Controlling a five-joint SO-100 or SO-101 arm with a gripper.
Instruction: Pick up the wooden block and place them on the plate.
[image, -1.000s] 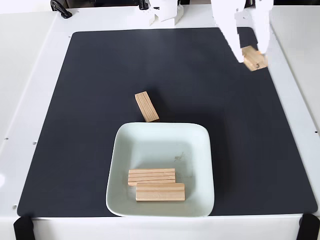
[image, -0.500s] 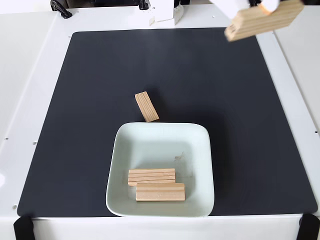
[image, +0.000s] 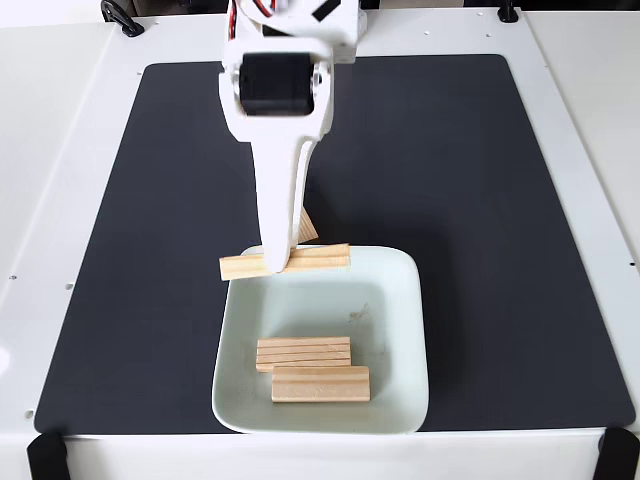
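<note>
My white gripper (image: 277, 262) reaches down from the top of the fixed view and is shut on a wooden block (image: 320, 257), held level over the plate's far left rim. The plate (image: 400, 330) is a pale mint square dish near the mat's front edge. Two more wooden blocks lie side by side in it, one (image: 304, 353) behind the other (image: 321, 384). Another wooden block (image: 309, 226) lies on the mat just beyond the plate, mostly hidden behind my finger.
A black mat (image: 150, 250) covers the white table (image: 50, 120). The arm's white base and black servo (image: 275, 80) stand over the mat's far middle. Black clips sit at the front corners (image: 45, 455).
The arm swung from the far right corner to the middle, carrying the wooden block to well above the plate's far left rim.
</note>
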